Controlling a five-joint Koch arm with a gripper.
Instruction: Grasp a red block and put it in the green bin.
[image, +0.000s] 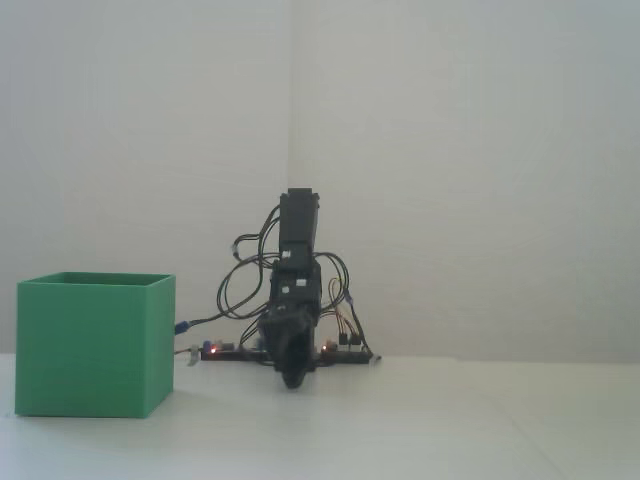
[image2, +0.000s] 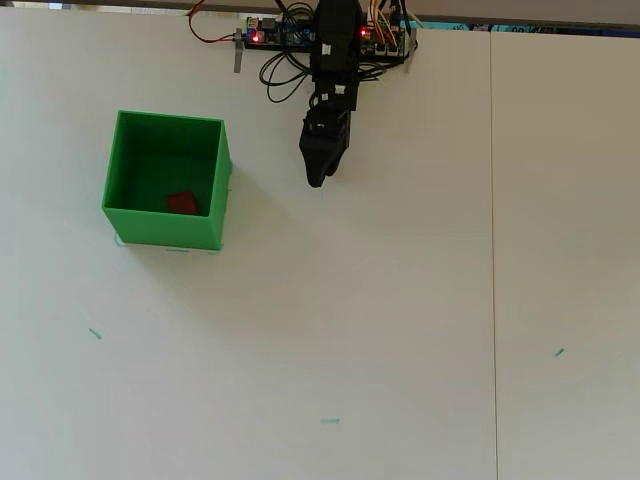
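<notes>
The red block (image2: 182, 202) lies on the floor of the green bin (image2: 125, 222), near its front wall in the overhead view. In the fixed view the green bin (image: 95, 345) stands at the left and its walls hide the block. My gripper (image2: 317, 179) points down at the table to the right of the bin, well apart from it, with nothing in it. Its black jaws look pressed together into one tip. In the fixed view the gripper (image: 291, 379) hangs just above the table in front of the arm's base.
The arm's base and circuit board (image2: 285, 35) with loose wires sit at the table's far edge. A seam (image2: 492, 250) runs down the white table on the right. Small teal marks (image2: 330, 421) dot the surface.
</notes>
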